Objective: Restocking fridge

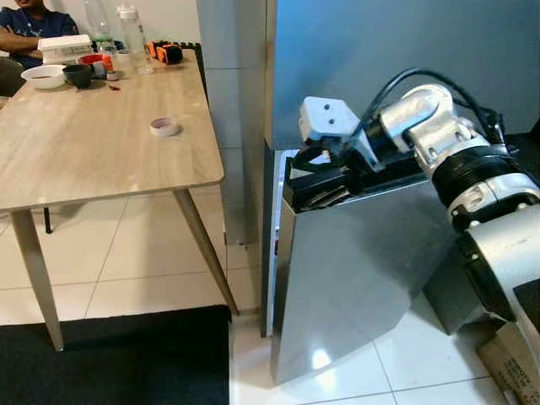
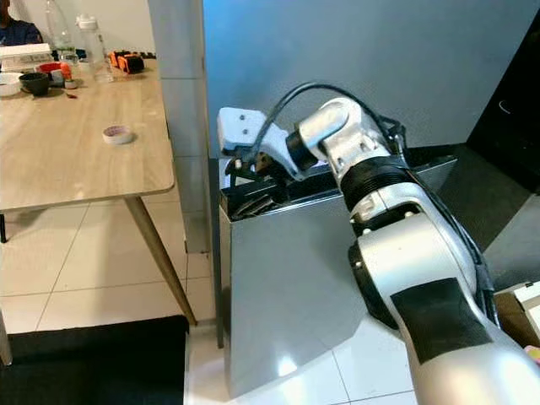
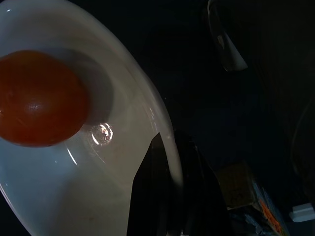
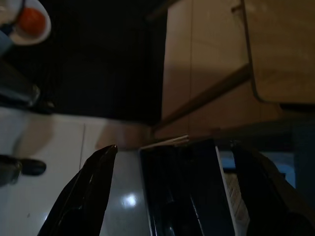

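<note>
The fridge's silver lower door [image 1: 363,270] stands ajar below the blue-grey upper door [image 1: 380,59]. My right gripper [image 1: 316,181] reaches over the lower door's top corner. In the right wrist view its fingers [image 4: 83,191] stand open on either side of the door's top edge [image 4: 182,187], with gaps to both. My left gripper [image 3: 167,142] is shut on the rim of a white plate [image 3: 98,196] that carries a red-orange tomato [image 3: 39,98]. The same plate [image 4: 29,22] shows at the top left beside the mat in the right wrist view.
A wooden table [image 1: 84,152] stands to the left with a tape roll [image 1: 164,126], bowls, and bottles [image 1: 131,34]. A person [image 1: 25,25] sits at its far end. A black mat [image 1: 110,354] lies on the tiles. A cardboard box [image 1: 515,363] sits at the lower right.
</note>
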`<state>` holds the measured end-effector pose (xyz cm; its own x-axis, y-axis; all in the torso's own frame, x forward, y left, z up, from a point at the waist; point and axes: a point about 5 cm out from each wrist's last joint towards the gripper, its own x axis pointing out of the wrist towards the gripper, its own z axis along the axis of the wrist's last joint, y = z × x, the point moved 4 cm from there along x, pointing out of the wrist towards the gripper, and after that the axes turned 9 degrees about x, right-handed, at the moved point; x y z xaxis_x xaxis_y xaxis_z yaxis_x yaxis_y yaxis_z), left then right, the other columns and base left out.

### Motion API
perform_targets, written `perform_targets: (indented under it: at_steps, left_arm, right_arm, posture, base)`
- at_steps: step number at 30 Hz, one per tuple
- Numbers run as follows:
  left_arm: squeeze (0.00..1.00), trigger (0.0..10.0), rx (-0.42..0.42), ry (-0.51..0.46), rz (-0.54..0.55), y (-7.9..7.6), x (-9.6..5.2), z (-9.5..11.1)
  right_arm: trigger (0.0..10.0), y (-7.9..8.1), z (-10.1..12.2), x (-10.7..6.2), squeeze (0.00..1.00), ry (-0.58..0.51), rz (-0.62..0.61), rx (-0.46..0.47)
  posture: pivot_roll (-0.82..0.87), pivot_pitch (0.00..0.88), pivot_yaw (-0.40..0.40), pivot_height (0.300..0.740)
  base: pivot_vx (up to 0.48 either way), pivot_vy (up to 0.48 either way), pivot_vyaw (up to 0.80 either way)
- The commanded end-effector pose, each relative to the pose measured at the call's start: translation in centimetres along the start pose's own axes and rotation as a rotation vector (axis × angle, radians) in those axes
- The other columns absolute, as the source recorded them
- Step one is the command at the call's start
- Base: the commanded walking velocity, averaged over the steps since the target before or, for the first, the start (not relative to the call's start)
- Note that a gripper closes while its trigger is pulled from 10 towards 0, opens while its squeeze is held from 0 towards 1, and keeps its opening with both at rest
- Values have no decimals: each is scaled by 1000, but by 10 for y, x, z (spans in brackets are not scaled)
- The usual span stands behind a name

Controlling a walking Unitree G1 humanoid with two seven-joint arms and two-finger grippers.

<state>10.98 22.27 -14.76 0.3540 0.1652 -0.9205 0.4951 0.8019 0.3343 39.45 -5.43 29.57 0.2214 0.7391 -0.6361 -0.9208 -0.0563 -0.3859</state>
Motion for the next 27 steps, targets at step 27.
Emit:
perform_targets:
  at_steps: [27]
  left_arm:
    - [0,10000,-22,-4,-9,-11,-1,0]
  right_arm:
    - [10000,15,-67,-18,0,407,103,9]
  posture:
    - [-82,80,-91,740]
  base:
    - [0,0,0]
